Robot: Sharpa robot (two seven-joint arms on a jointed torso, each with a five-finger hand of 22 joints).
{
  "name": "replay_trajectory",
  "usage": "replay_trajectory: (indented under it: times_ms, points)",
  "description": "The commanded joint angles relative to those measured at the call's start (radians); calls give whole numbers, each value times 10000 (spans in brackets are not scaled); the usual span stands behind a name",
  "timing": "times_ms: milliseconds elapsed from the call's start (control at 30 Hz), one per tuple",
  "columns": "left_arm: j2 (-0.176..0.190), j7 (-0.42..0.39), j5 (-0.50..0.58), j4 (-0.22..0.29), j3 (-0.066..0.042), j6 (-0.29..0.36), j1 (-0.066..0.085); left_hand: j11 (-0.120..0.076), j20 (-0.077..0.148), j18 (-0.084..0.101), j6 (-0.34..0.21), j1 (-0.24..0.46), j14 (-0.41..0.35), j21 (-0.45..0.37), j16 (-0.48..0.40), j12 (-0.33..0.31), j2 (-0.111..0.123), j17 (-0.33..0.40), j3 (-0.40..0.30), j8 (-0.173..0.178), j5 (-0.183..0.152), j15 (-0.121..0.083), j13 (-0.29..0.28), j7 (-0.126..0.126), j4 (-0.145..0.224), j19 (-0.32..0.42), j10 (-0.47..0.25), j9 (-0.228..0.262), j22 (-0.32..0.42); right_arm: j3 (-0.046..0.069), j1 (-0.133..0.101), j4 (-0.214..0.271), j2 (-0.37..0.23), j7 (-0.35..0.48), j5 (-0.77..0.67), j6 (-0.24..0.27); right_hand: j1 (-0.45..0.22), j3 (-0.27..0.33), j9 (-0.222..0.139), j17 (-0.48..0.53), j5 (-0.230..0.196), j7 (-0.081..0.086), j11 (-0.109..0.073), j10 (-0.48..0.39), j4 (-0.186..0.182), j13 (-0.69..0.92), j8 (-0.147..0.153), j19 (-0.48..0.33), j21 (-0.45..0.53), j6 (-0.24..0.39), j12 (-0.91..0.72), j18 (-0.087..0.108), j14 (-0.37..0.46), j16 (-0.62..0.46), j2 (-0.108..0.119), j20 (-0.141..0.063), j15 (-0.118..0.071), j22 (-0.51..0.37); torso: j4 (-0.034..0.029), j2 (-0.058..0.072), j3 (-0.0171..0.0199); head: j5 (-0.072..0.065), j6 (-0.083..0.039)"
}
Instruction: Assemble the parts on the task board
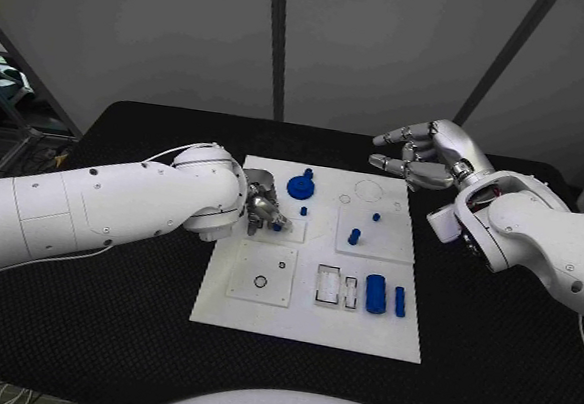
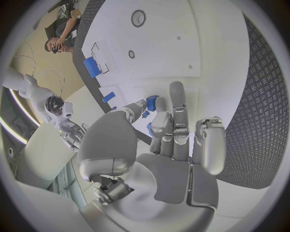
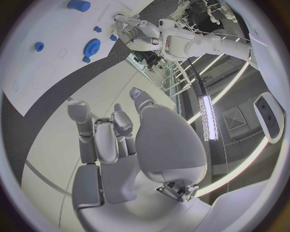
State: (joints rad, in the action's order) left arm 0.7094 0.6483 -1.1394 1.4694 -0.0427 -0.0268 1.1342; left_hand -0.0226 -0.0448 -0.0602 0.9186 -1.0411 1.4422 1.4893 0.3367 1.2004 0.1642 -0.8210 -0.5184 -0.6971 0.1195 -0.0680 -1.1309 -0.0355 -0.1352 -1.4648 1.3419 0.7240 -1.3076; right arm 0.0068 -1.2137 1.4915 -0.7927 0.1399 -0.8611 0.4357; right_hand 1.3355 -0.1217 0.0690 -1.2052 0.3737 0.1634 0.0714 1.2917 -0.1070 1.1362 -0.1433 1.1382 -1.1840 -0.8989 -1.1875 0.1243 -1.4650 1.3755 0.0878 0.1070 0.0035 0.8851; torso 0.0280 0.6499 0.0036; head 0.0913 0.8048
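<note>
Two hands: left hand [image 1: 265,209] pinching a small blue part [image 2: 152,104] mid-board, right hand [image 1: 426,154] empty, fingers loosely apart beyond the task board [image 1: 308,327] far edge.

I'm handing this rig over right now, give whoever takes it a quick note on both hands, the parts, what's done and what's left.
Left hand: down on the task board, fingers nearly shut round a small blue part; whether it is gripped I cannot tell.
Right hand: off the board's far right corner, fingers curled, holding nothing.
Parts: blue gear at the far edge, a small blue peg mid-board, two blue cylinders lying near the front right.
Done: cannot tell that any piece is seated.
Left: the cylinders still lie loose, so most assembly seems to remain.
</note>
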Motion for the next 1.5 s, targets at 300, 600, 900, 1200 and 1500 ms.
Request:
replay_trajectory:
  times_ms: [300, 600, 900, 1200, 1500]
  points:
    - [-18, 4, 45, -100, 1, 57, 7, -29, 67, 333, 92, 281, 69, 45, -81, 68, -39, -27, 706, 66, 16, -16, -16, -21, -314, -546, 21, 53, -1439, 8, -18, 2, 4, 10, 33, -69, -69, 7, -11, 50, 54, -28, -1, -88, -59, -37, -41, -95, 63, -35, 27, 153, -253, -62, -17, 1, -74, -24, -1, -6, -1, -6, -8]
    - [25, -72, 50, -45, -6, 127, 5, -32, 72, 342, 142, 488, 83, 66, -120, 150, -1, -68, 2586, 105, 25, -23, -63, -7, -1004, -569, 45, 135, -1497, 7, -17, -23, 3, 9, 33, -98, -71, 9, -11, 89, 54, -28, -1, -115, -61, -76, -41, -124, 90, -33, 62, 162, -244, -84, -16, 1, -74, -69, -9, -7, -8, -18, -19]
    - [55, -133, 113, 23, -45, 233, 4, -33, 75, 343, 150, 315, 92, 66, -138, 166, -160, -88, 3344, 134, 33, -23, -62, -6, -1297, -573, 42, 170, -1511, 5, -15, -52, 12, 23, 33, -95, -71, 12, -11, 107, 55, -27, -1, -122, -62, -82, -41, -135, 103, -30, 66, 165, -240, -96, -14, 0, -74, -89, -5, -6, -4, -8, -29]
    - [232, -266, 410, 182, -661, 142, 12, 85, 17, 286, -215, -414, 94, -124, -180, -319, -458, -115, 4458, 387, 67, 48, 534, -157, -1484, -459, -404, 146, -1274, 4, -13, -115, 90, 49, 33, -120, -71, 14, -12, 135, 57, -27, 0, -133, -63, -96, -41, -146, 115, -26, 79, 169, -233, -113, -13, 0, -74, -108, -6, -13, -2, -19, -54]
    - [512, -288, 566, 159, -1126, -523, 553, 282, -99, 222, -637, -754, 93, -342, -208, -728, -653, -130, 5125, 1019, 77, 175, 1084, -399, -1517, -326, -832, -390, -1008, 3, -13, -228, 89, 45, 33, -122, -70, 14, -12, 147, 59, -27, 0, -137, -63, -101, -40, -151, 121, -24, 82, 170, -230, -121, -13, 0, -74, -116, 15, -3, 2, -36, -129]
